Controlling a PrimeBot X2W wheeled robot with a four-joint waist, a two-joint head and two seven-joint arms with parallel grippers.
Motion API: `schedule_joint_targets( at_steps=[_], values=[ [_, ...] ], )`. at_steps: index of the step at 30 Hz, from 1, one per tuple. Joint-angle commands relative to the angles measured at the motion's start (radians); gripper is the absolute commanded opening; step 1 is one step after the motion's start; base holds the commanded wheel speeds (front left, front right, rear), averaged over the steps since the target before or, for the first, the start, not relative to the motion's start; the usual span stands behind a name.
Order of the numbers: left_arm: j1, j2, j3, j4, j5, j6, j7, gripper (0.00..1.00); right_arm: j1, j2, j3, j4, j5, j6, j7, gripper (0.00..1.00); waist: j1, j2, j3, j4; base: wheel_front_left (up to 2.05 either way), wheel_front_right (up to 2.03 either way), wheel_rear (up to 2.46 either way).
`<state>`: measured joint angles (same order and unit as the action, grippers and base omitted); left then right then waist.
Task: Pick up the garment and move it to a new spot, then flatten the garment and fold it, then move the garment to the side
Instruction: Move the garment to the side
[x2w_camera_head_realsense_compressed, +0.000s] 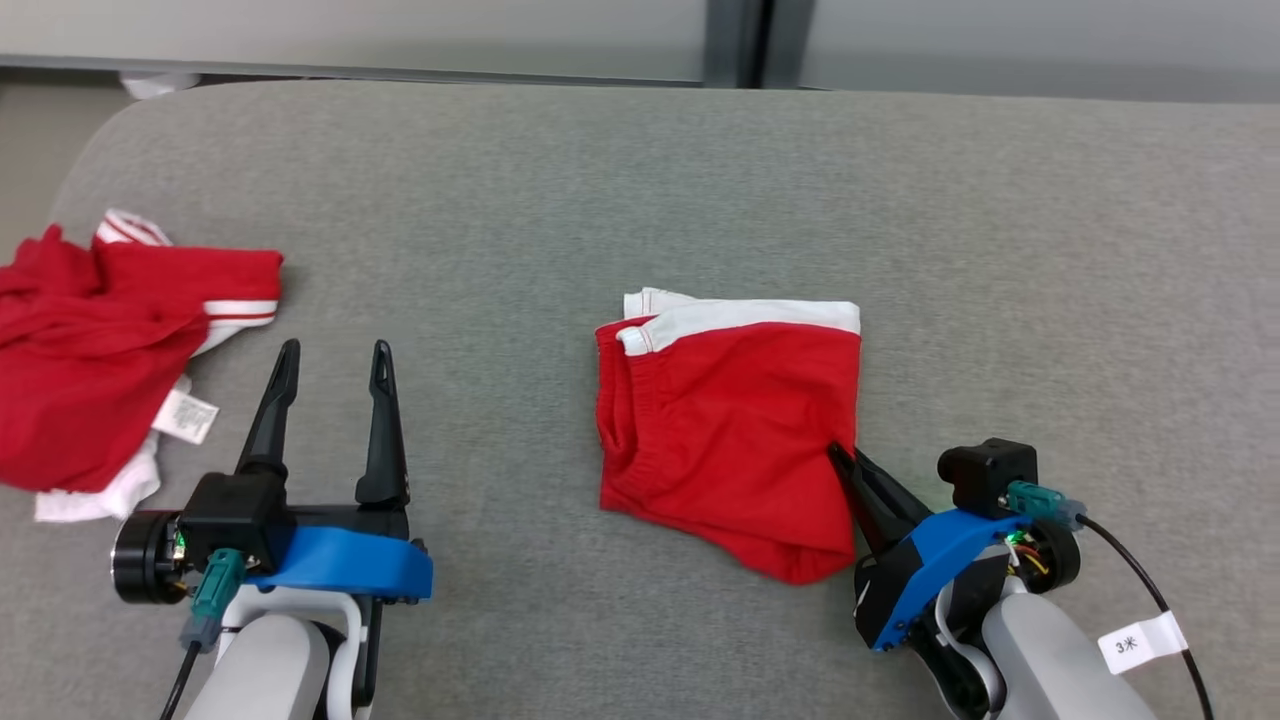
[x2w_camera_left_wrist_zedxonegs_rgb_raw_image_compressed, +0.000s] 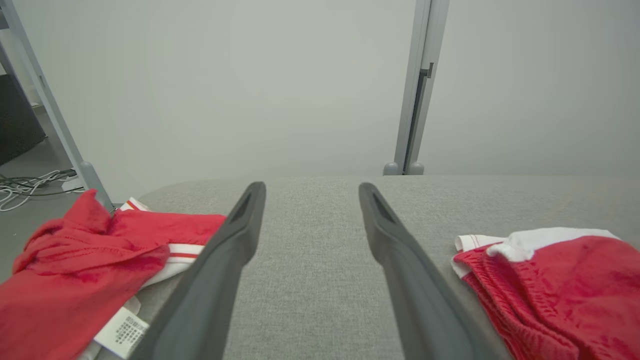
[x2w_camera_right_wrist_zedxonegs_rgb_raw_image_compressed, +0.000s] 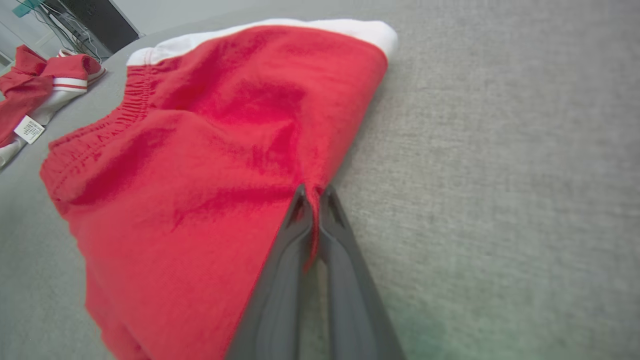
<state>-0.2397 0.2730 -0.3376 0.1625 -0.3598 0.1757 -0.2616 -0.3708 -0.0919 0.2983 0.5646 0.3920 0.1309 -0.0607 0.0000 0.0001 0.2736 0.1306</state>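
A folded red garment with a white band along its far edge lies in the middle of the grey table. My right gripper is shut on the garment's right edge; the right wrist view shows a pinch of the red garment between the closed tips of that gripper. My left gripper hovers open over bare table at the lower left, holding nothing. From the left wrist, that gripper has the garment off to its right.
A second red and white garment, crumpled with a white label, lies at the table's left edge, also seen as a red heap left of my left fingers. The grey table ends at a pale wall behind.
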Motion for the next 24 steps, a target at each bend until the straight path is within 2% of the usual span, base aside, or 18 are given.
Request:
schedule_joint_targets(
  at_steps=[1,9,15,20,24],
  values=[
    [0.012,0.005,0.004,-0.002,0.005,0.002,-0.004,1.0,0.001,-0.02,0.004,-0.004,0.004,0.0,-0.012,0.0,0.0,-0.0001,-0.014,-0.028,0.0,0.0,0.0],
    [0.015,0.03,0.002,-0.037,0.022,0.002,0.001,1.0,0.023,-0.078,0.049,-0.064,0.023,0.0,-0.017,0.0,0.0,-0.0001,-0.018,-0.201,0.0,0.0,0.0],
    [-0.006,0.041,-0.009,-0.067,0.03,0.002,0.021,1.0,-0.017,-0.125,0.08,-0.06,0.061,0.0,0.001,0.0,0.0,-0.0001,0.008,-0.316,0.0,0.0,0.0],
    [-0.043,0.051,-0.022,-0.096,0.043,-0.006,0.039,1.0,-0.11,-0.159,0.108,-0.034,0.093,0.0,0.0,0.0,0.0,-0.0001,0.069,-0.36,0.0,0.0,0.0],
    [-0.096,0.057,-0.041,-0.121,0.063,-0.017,0.053,1.0,-0.225,-0.201,0.095,0.014,0.113,0.0,-0.019,0.0,0.0,-0.0001,0.143,-0.356,0.0,0.0,0.0]
  ],
)
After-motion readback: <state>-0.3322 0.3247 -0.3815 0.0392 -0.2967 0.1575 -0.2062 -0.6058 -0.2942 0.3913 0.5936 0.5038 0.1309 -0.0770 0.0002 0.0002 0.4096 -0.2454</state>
